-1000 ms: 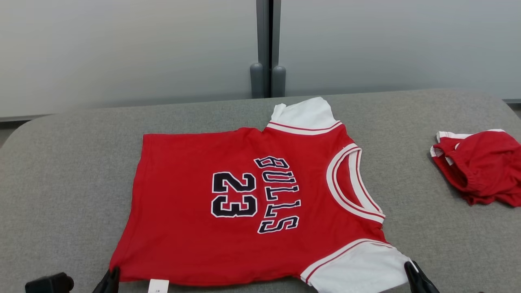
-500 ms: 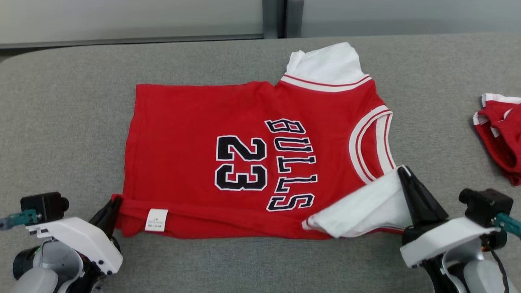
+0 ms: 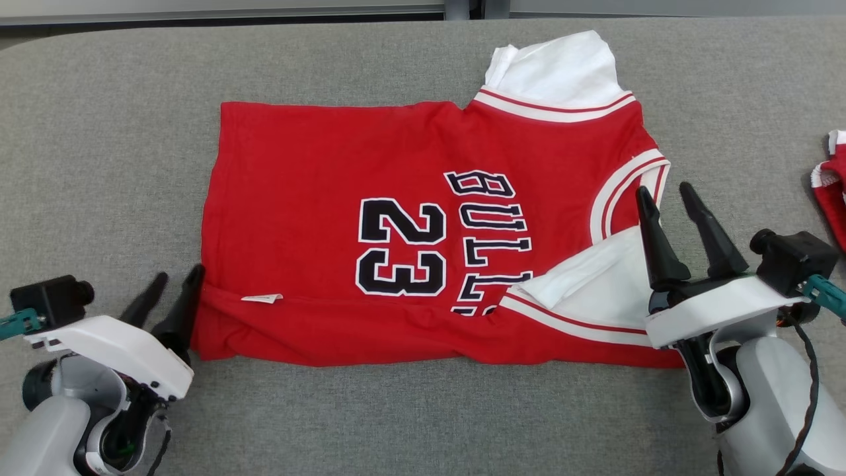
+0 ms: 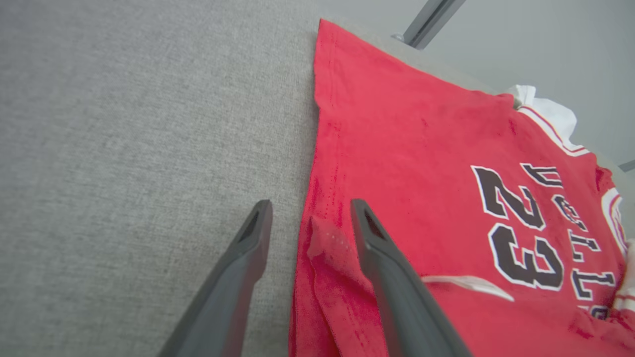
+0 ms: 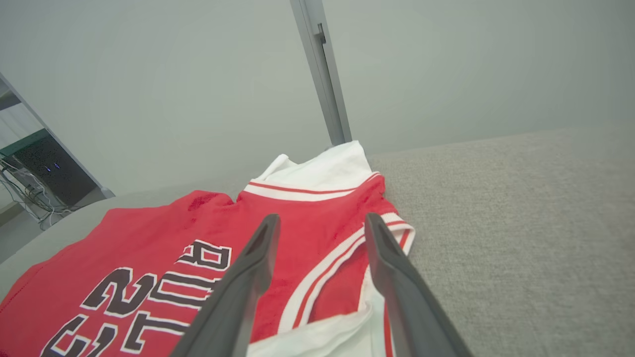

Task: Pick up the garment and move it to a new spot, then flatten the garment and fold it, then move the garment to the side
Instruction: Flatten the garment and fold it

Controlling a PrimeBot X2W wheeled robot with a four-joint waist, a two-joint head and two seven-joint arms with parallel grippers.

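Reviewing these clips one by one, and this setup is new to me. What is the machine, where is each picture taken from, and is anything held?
It is a wheeled robot with two arms, each ending in two dark fingers. The overhead picture comes from a camera on its head, looking down at a grey table. The other two come from wrist cameras, looking along each arm's fingers. A red jersey marked 23 lies there, its near edge folded over and the near white sleeve turned onto the front. Another red garment sits at the right edge. The left fingers stand at the jersey's hem corner, the right fingers by the sleeve. Both pairs are open and hold nothing.
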